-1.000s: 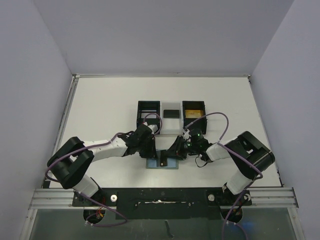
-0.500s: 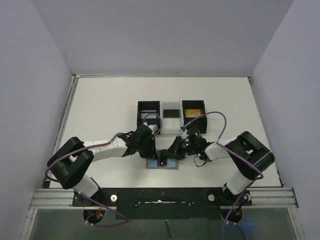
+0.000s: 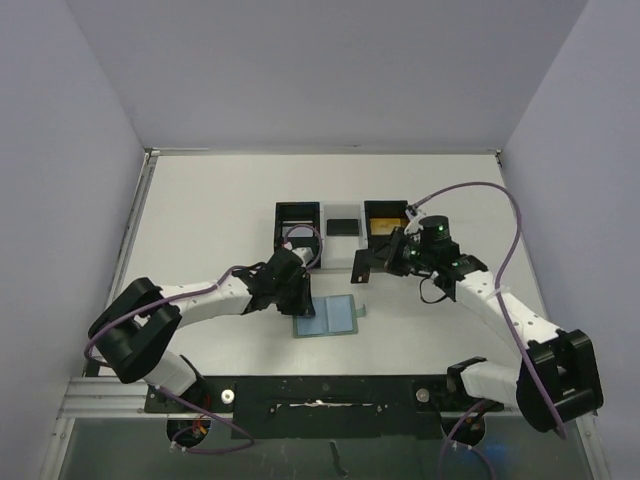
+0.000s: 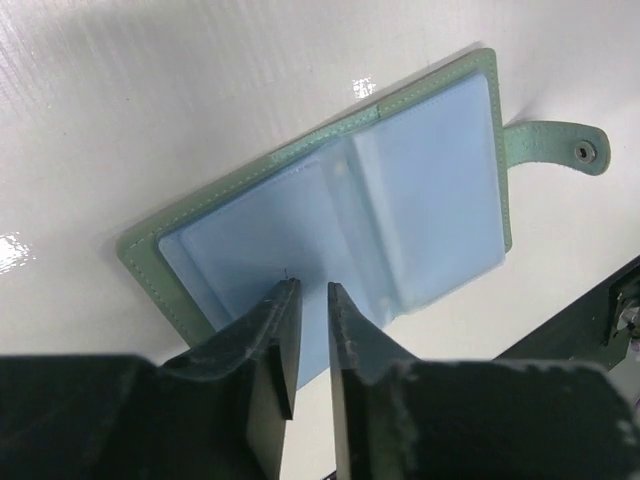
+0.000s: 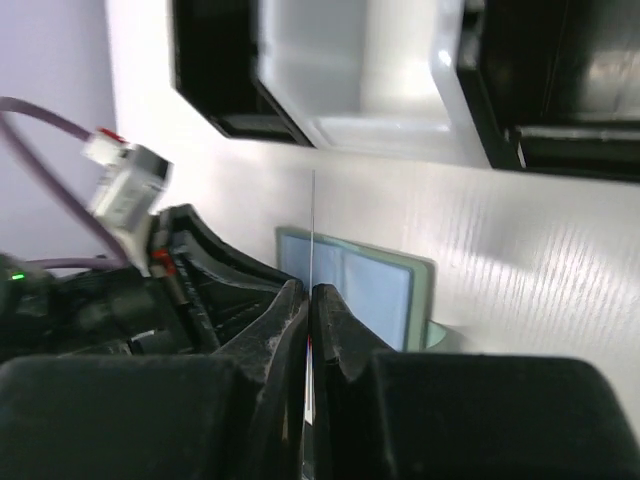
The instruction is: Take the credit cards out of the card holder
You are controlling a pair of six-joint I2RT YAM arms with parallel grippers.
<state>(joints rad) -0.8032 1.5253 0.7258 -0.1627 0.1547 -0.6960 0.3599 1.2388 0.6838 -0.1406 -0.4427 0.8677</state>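
Observation:
The card holder (image 3: 330, 318) lies open and flat on the table, with two pale blue pockets and a side tab (image 4: 555, 150); no card shows in them. My left gripper (image 3: 302, 302) is slightly open, its tips (image 4: 307, 285) down on the holder's (image 4: 420, 180) left pocket. My right gripper (image 3: 363, 262) is raised behind the holder, near the trays, shut on a thin credit card (image 5: 313, 215) seen edge-on. I cannot tell that card's face colour. The holder (image 5: 370, 285) lies below it. A black card (image 3: 342, 226) lies in the white tray, a gold-orange card (image 3: 385, 226) in the right black box.
Three containers stand in a row behind the holder: a black box (image 3: 279, 229), a white tray (image 3: 342, 248) and a second black box (image 3: 408, 222). Purple cables loop over both arms. A metal rail (image 3: 320, 392) runs along the near table edge.
My right gripper has lifted off the holder and moved back and right toward the trays with the card. The holder's pockets now show bare. My left gripper has stayed on the holder.

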